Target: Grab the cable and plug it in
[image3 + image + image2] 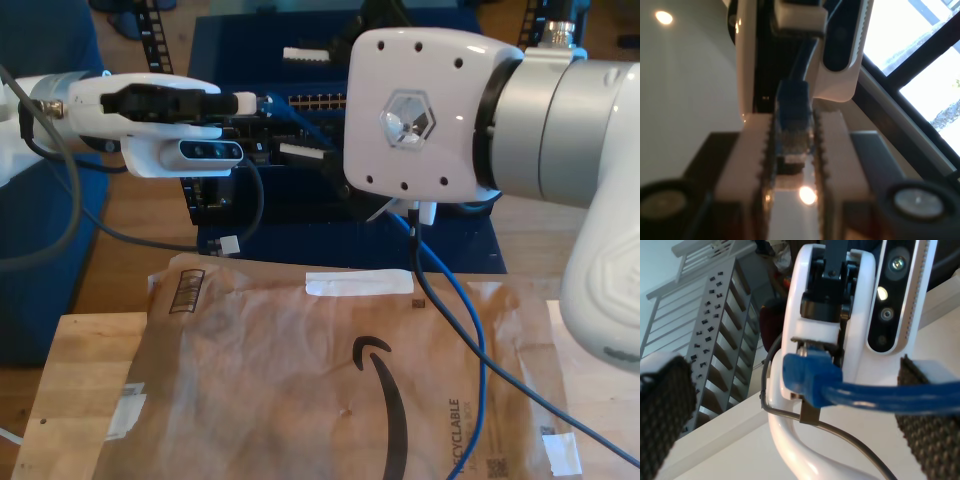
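The cable (pixel 468 330) is thin and bright blue. Its plug (pixel 792 107) sits between the serrated white fingers of my first gripper (pixel 792 127), which is shut on it. In the exterior view my first gripper (pixel 250 102) reaches in from the left, level with a dark blue panel. From the plug (pixel 807 375) the cable runs across the wide gap of my second gripper (pixel 795 407), whose black pads (pixel 665 407) stand far apart, open. The second arm's big white joint (pixel 430 110) fills the exterior view's right, and the cable hangs down below it.
A dark blue rack (pixel 300 215) with a row of ports (pixel 315 100) stands behind the grippers. A brown paper mailer (pixel 300 390) lies on the wooden table (pixel 60 400) in front. A grey arm cable (pixel 252 205) loops under my first gripper.
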Controlling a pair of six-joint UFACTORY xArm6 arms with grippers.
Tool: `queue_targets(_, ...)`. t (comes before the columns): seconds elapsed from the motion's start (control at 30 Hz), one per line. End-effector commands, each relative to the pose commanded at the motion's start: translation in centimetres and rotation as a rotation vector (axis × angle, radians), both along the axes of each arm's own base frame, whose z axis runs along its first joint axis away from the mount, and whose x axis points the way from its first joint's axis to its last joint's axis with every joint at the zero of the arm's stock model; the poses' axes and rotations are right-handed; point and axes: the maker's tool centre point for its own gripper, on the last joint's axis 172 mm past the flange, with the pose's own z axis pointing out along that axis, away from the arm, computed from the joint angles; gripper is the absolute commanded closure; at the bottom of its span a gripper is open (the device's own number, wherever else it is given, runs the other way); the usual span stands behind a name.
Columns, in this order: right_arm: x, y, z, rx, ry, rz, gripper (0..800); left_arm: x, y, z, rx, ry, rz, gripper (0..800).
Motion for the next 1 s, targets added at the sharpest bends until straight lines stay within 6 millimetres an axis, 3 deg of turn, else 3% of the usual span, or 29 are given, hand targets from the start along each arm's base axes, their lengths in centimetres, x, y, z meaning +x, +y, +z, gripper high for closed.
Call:
queue_targets(0.17, -0.24, 0.74, -0.08, -0.004, 0.002, 0.014, 303, -0.03, -0.01, 0.08, 0.001, -0.003, 0.0, 769)
queue_targets(0.67, 0.31, 0.56, -0.21, 0.002, -0.02, -0.017, 446, -0.15, -0.03, 0.17, -0.001, -0.005, -0.006, 769)
queue_targets(1.0, 0.11, 1.01, -0.56, -0.001, -0.015, -0.009, 495, -0.17, -0.01, 0.32, 0.0, -0.01, -0.007, 769)
